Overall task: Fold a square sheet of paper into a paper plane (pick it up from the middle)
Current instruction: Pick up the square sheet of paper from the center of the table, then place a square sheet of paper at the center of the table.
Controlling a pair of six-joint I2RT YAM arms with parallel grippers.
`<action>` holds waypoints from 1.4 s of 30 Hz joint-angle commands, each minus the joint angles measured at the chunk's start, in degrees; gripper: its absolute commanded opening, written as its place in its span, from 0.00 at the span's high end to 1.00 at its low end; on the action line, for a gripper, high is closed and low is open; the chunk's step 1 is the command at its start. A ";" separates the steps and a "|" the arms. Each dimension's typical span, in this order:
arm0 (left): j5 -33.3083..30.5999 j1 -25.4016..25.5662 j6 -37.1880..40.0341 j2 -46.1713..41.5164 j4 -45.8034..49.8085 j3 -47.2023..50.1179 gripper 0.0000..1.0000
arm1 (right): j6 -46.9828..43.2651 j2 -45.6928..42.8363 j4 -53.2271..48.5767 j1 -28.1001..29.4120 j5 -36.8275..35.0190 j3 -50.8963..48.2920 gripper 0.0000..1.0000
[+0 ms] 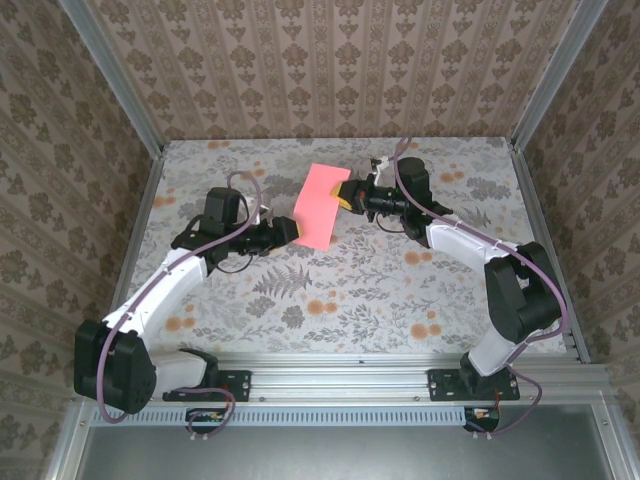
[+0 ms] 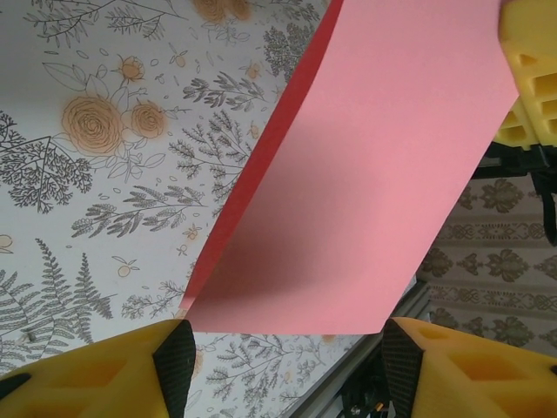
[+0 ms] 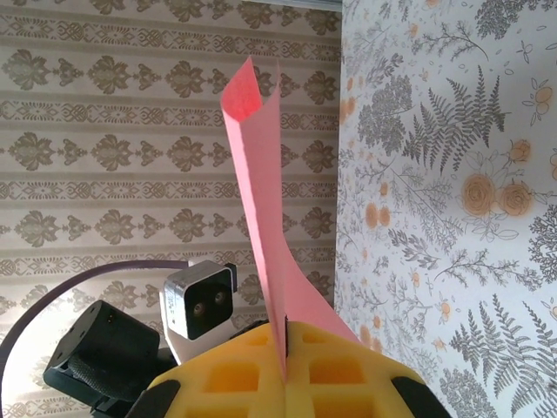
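Walls (image 1: 330, 60): patterned paper on three sides, well apart from the work.

Desk (image 1: 400, 290): floral cloth, nothing loose lying on it. The orange flower prints (image 1: 320, 305) are pattern, not scraps.

Arms: the right arm (image 1: 470, 245) and left arm (image 1: 170, 275) reach in, and their wrists meet at the far middle of the desk.

Sheet (image 1: 320, 205): coral, held up between the two wrists and off the desk as far as I can tell. It reads as doubled over once. The right wrist view shows two layers, pinched together at the jaws and splaying at the free end (so the crease looks soft, not pressed).

Right jaws: fully closed on the sheet's right edge.

Left jaws: apart, with one finger (image 2: 113, 383) on either side of the sheet's near edge, gripping nothing.

Progress, my judgement: early. Pick-up is done and the first half-fold is roughly in. Left to do: sharpen that crease, then the nose corners and wing folds. There is no pointed shape yet.

In the way: nothing on the desk. The wrists crowd each other, and the left arm's cable (image 1: 245, 180) loops near the sheet.
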State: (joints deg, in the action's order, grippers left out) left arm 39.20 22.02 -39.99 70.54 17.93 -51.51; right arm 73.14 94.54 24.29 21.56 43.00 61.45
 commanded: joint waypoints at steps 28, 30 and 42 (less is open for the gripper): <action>1.24 -0.32 2.07 0.60 1.90 -4.49 0.49 | 0.27 -0.52 2.16 -0.46 1.64 -0.02 0.95; 0.91 -0.37 2.30 0.40 2.35 -4.31 0.51 | 0.14 -0.32 2.11 -0.56 1.64 -0.01 0.95; -0.95 -0.31 3.85 1.01 5.55 -5.44 0.82 | -0.34 1.97 2.13 -0.50 2.78 -0.02 0.95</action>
State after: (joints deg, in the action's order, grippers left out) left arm 38.87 22.02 -37.69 72.38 21.39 -54.81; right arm 73.69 95.02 25.56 21.37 44.21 61.43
